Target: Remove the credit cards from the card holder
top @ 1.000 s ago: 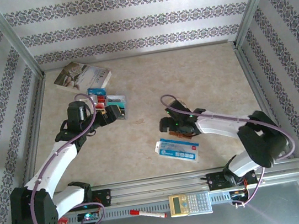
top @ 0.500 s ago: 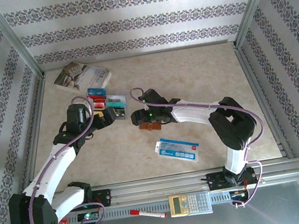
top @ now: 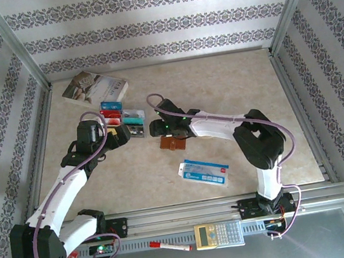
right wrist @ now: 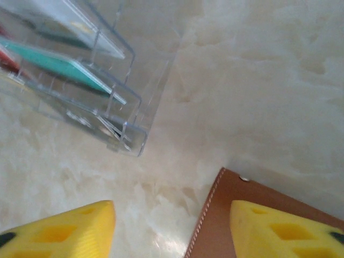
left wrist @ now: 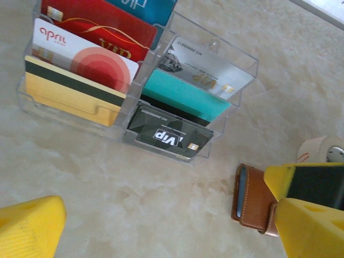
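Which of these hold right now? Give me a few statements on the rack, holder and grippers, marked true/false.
1. The card holder lies on the table beside the clear rack, outside it. True.
2. The teal card lies loose on the table. False: it stands in a rack slot.
3. The left gripper is open, nothing between its fingers. True.
4. The right gripper is clamped on a black card. False: its jaws stand apart above the table, one finger over the card holder.
5. The blue-and-white packet rests on the book. False: they lie far apart on the table.
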Robot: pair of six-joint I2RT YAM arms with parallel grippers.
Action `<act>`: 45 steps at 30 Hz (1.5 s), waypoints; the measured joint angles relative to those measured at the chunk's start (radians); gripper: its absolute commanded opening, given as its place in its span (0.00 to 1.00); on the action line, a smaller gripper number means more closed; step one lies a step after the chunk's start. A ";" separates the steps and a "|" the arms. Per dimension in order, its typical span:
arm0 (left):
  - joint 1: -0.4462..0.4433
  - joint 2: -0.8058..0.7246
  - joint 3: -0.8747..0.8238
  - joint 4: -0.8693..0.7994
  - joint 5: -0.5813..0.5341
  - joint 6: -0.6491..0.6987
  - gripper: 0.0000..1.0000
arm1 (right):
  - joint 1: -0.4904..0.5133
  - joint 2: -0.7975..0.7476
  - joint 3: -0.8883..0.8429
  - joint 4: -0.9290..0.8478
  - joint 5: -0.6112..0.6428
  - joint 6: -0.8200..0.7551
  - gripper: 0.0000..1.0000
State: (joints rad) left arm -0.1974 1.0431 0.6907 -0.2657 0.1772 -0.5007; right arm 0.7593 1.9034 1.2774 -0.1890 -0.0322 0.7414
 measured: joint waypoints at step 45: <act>-0.295 0.500 0.161 0.095 0.242 -0.082 0.61 | -0.077 -0.356 -0.504 -0.001 0.025 0.135 0.28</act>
State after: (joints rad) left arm -0.4923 1.5429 0.8513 -0.1707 0.4194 -0.5831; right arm 0.6823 1.5475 0.7738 -0.1902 -0.0071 0.8764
